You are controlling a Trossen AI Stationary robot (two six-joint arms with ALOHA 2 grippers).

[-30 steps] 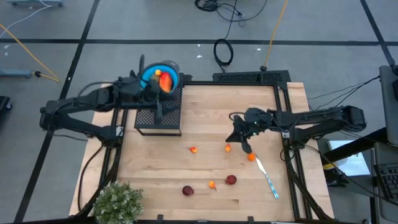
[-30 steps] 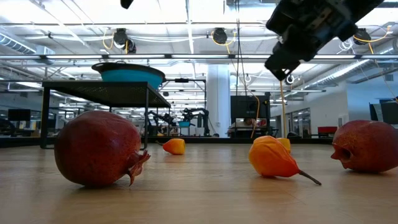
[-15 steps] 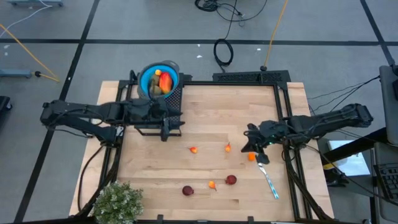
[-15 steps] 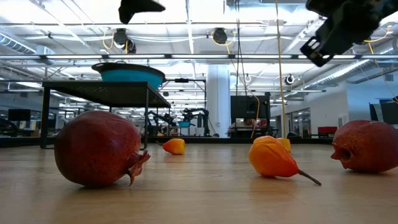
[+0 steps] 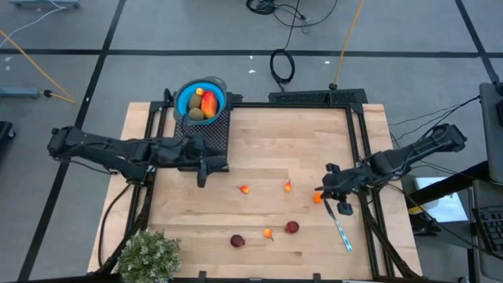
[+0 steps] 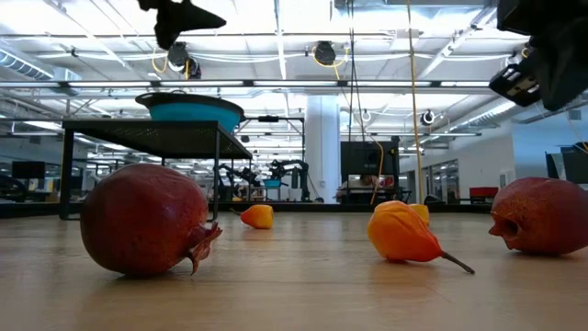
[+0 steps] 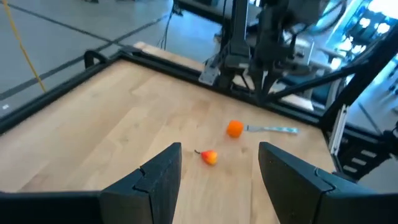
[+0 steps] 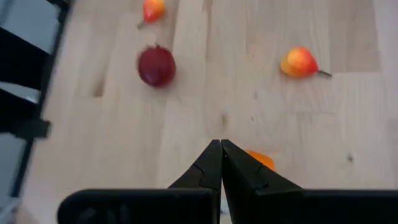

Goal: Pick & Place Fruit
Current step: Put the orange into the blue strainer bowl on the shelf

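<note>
Fruit is partly sorted on a wooden table [image 5: 267, 141] seen from above, with two dark robot arms reaching in from either side. A blue bowl [image 5: 185, 98] sits on a black mesh stand [image 5: 222, 130] at the far left corner. It already holds a red-orange piece [image 5: 207, 102] and two olive-brown ovals [image 5: 195, 114], so those look placed.

Six pieces still lie loose on the wood. Two dark red balls [image 5: 237, 240] rest near the front edge, well apart from each other, with a small orange bit [image 5: 268, 233] between them. Two more orange bits [image 5: 244, 189] lie near the middle. A sixth orange piece [image 5: 318, 198] lies toward the right side, touching or just beside the tip of a slim white and blue utensil [image 5: 339, 224]. A bushy plant [image 5: 148, 255] stands at the front left corner.

The left gripper [image 5: 203, 174] hangs just in front of the stand, fingers spread and holding nothing; its wrist camera looks across at the loose orange bits. The right gripper [image 5: 343, 206] hovers above the sixth orange piece near the right edge, fingers pressed tight together and empty.

By my reading, roughly a third of the job is done: at least three pieces are in the bowl and six remain to be carried over.
</note>
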